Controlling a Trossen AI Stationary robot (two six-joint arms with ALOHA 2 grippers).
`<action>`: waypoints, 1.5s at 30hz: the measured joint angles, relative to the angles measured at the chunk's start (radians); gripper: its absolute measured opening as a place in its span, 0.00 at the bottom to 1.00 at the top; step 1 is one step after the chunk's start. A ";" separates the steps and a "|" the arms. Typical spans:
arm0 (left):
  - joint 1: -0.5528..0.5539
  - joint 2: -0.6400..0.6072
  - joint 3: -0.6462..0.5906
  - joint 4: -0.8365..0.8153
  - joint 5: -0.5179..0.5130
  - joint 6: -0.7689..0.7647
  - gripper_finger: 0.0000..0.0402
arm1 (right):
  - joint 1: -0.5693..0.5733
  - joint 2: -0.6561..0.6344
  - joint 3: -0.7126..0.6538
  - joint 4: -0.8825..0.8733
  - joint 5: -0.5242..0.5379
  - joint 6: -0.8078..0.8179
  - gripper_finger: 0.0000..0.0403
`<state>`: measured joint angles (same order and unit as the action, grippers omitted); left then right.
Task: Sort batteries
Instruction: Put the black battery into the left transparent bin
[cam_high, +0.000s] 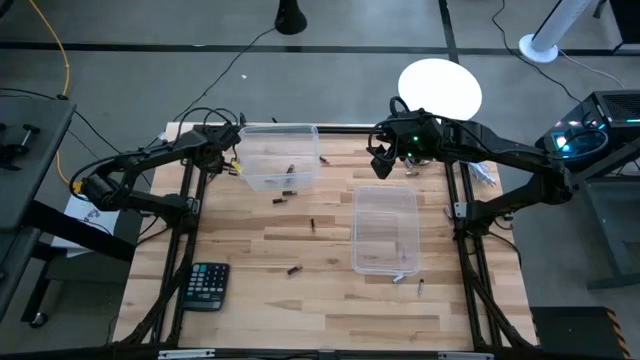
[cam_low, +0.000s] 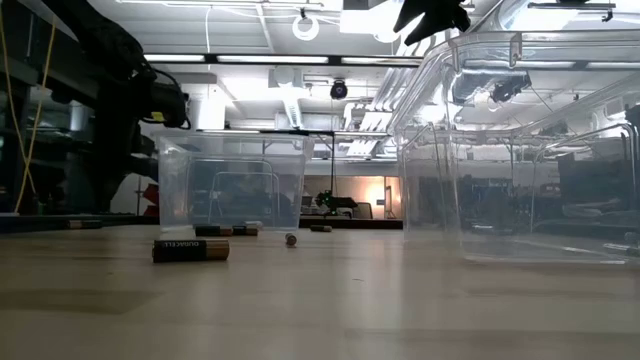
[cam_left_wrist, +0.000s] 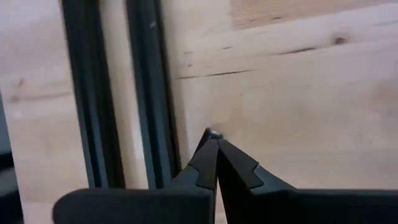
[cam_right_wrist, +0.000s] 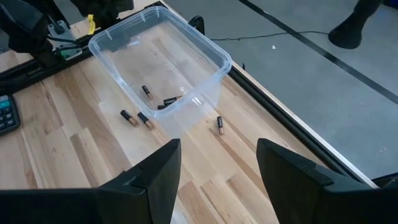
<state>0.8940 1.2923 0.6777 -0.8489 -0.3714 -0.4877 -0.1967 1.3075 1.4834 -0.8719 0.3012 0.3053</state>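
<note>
At the table's back edge: left gripper pinched on a tiny silver thing | right gripper half open, empty, raised | batteries lie inside and beside the far bin, others scattered near the second bin.

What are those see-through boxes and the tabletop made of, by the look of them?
The two bins look like clear, glossy plastic: you can see the table and batteries through their walls, and the rims catch light. The tabletop appears to be pale wood in glued strips, with visible grain and a matte finish.
</note>
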 joint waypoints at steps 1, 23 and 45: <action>0.000 0.002 0.000 0.007 0.000 0.026 0.00 | 0.000 0.000 0.000 0.000 0.000 0.000 0.51; 0.022 0.165 0.002 0.044 0.024 0.109 0.40 | 0.000 0.000 0.000 0.001 0.011 0.023 0.51; 0.049 0.182 0.000 -0.023 0.092 0.160 0.38 | 0.001 0.000 0.000 0.000 0.011 0.061 0.51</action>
<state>0.9432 1.4742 0.6777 -0.8715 -0.2798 -0.3275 -0.1959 1.3075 1.4834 -0.8715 0.3119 0.3660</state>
